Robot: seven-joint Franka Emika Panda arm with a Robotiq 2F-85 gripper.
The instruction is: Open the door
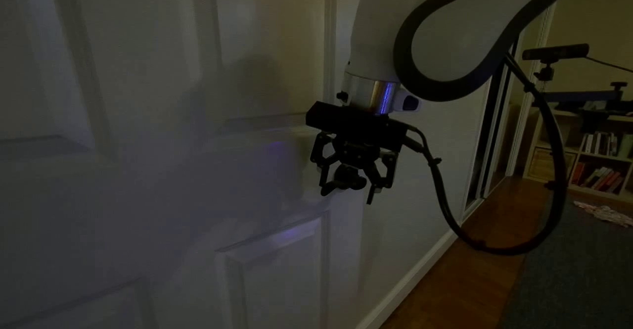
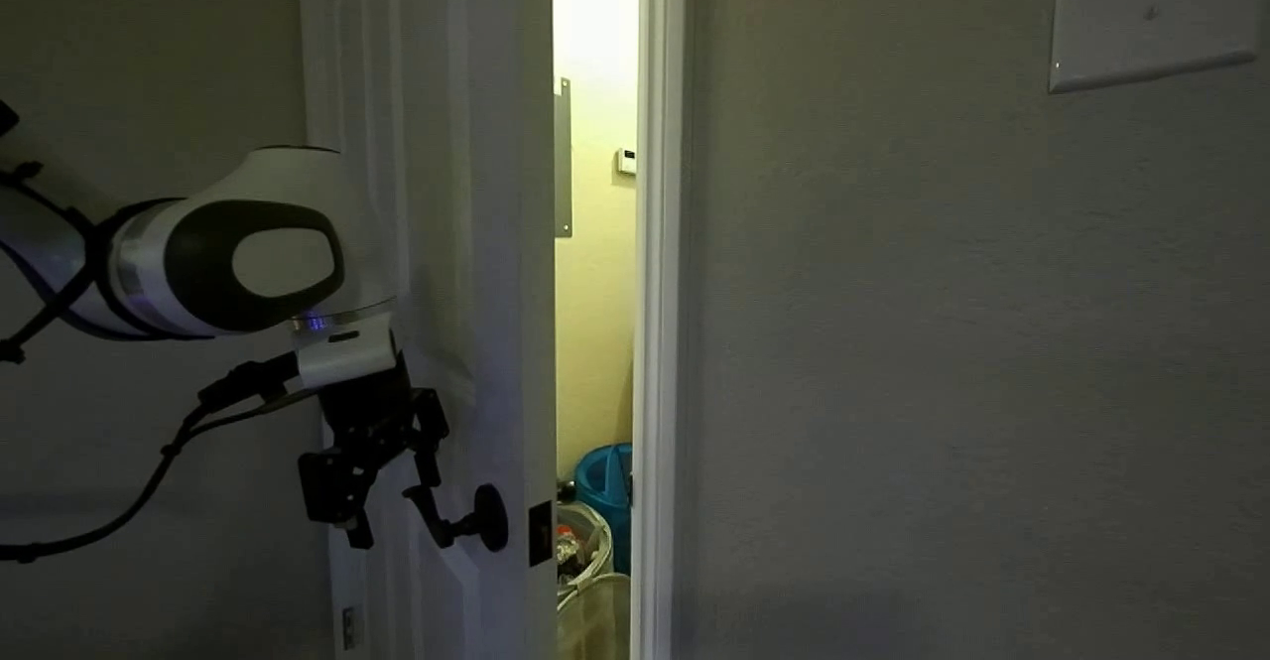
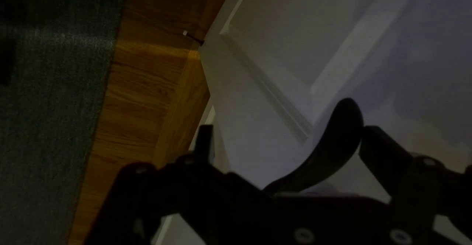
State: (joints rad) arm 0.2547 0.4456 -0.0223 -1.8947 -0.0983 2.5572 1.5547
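White door (image 2: 496, 293) (ajar) just beside the gripper (image 2: 394, 513)

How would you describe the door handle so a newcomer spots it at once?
In an exterior view, find the white door standing ajar beside a bright gap. Low in that view, near the gap, sits the handle. It is one curved black lever on a rounded plate, unlike the jointed black hand close by.

In the wrist view the lever handle (image 3: 338, 138) runs out of sight behind the parted jaws. In an exterior view, right of them, the books (image 1: 600, 144) are too small to read; above the jaws, the top edge cuts the arm (image 1: 455, 42).
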